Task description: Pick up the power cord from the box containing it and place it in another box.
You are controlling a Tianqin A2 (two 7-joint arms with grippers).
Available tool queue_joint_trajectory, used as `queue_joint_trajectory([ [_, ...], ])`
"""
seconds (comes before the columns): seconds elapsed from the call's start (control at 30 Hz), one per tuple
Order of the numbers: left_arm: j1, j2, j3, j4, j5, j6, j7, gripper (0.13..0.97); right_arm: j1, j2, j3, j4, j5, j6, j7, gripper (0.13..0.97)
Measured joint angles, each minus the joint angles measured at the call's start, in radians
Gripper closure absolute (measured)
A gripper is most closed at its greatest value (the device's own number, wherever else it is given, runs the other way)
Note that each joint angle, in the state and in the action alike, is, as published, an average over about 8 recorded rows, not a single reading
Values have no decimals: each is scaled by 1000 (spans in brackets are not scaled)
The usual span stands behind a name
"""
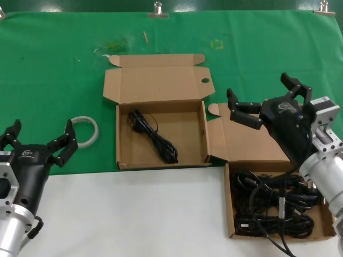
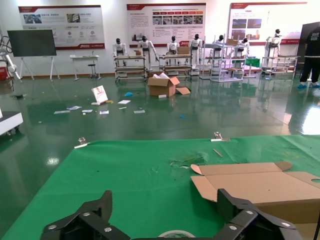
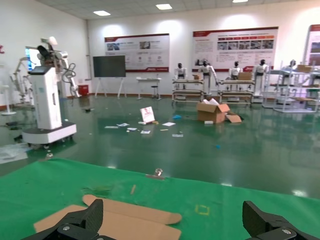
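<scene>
Cords: a tangle of black cords (image 1: 276, 206) fills the near right box (image 1: 229, 211), at the table's near right corner.
Right hand: the right hand (image 1: 262, 99) hovers open above that box's raised lid (image 1: 252, 140), empty; the cords lie just below and nearer the robot.
Left hand: the left hand (image 1: 38, 143) is open and empty at the near left, well apart from both boxes, beside a white ring (image 1: 86, 130).
Nearer arm: the right, by my judgement.
Far box: the middle box (image 1: 122, 136) holds one cord (image 1: 154, 136), lying slantwise.
Room: open table (image 1: 134, 214) lies left of the full box.
</scene>
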Motion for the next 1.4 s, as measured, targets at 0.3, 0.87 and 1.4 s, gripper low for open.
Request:
queue_joint_trajectory([
  [0.3, 0, 0, 0, 0, 0, 0, 0, 281, -52, -32, 57, 14, -50, 17, 9, 130],
  [0.87, 0, 0, 0, 0, 0, 0, 0, 151, -149, -93, 165, 40, -143, 48, 24, 132],
  [1.4, 0, 0, 0, 0, 0, 0, 0, 132, -211, -132, 235, 57, -204, 68, 35, 129],
])
